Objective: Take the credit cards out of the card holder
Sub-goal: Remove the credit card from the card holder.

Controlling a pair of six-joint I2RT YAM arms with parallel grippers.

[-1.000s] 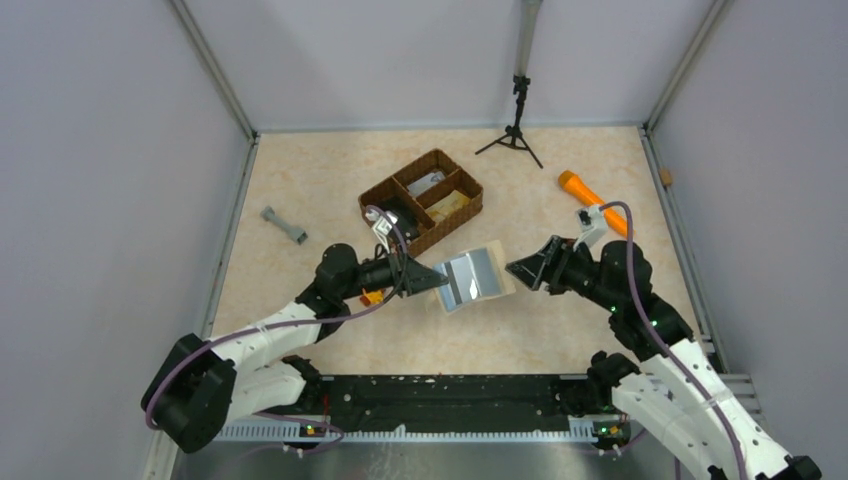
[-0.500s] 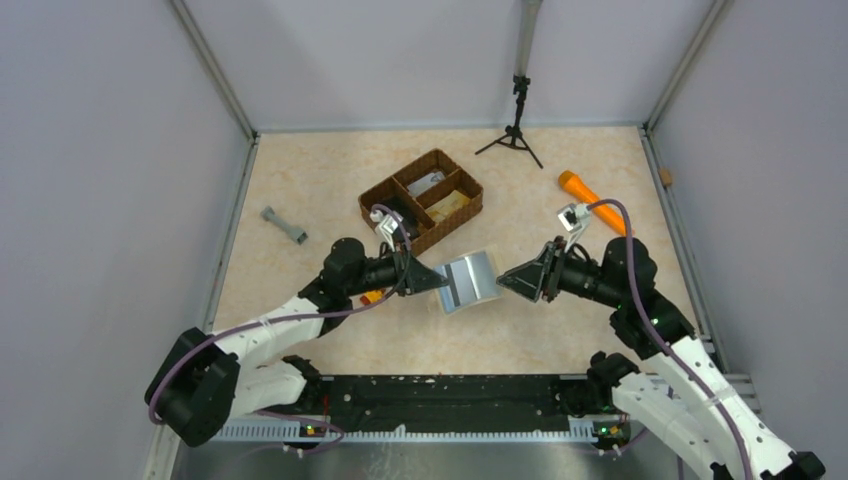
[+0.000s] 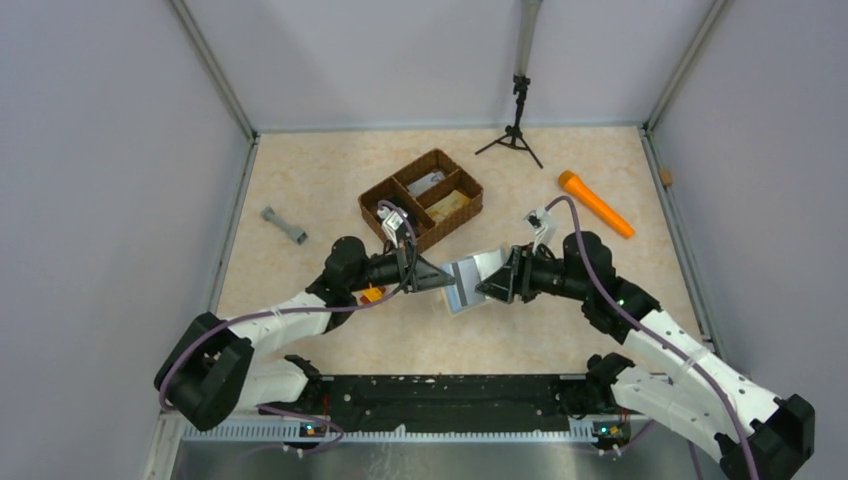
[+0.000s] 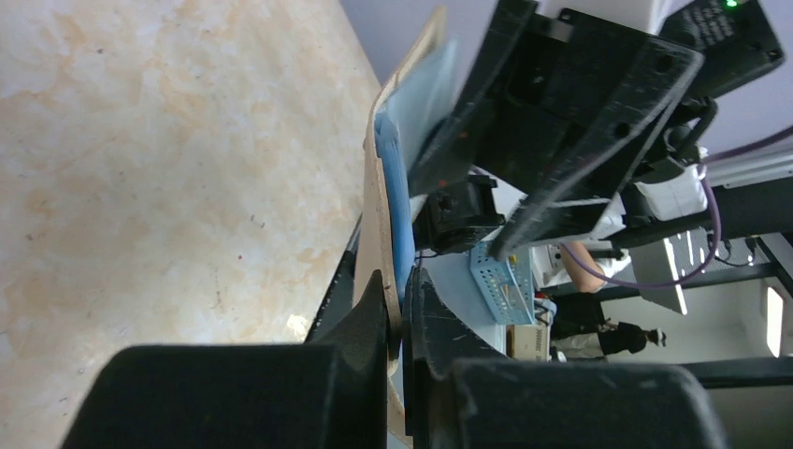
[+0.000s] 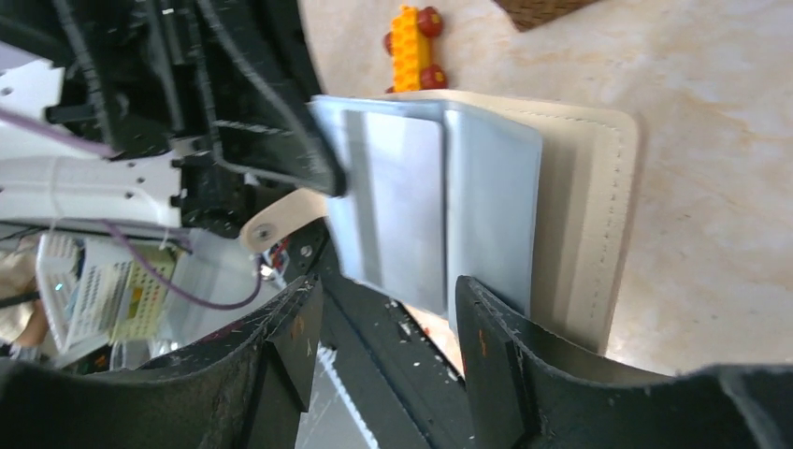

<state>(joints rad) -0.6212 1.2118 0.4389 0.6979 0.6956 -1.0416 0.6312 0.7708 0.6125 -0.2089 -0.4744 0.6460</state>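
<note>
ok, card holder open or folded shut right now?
Open: the card holder shows its pale blue inner panels spread, cream outer cover behind. The left gripper is shut on one edge.

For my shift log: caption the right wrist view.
Open right claw straddles the card holder, pinched by the left claw.

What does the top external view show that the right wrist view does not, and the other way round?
Only the top external view: the orange cylinder, the grey dumbbell-shaped piece and the black tripod. Only the right wrist view: the beige strap with a metal stud, and the stitching along the holder's cream edge. Both: the cream-beige folding card holder, open and pale blue inside, with the left gripper shut on it and the right gripper open at its edge.
</note>
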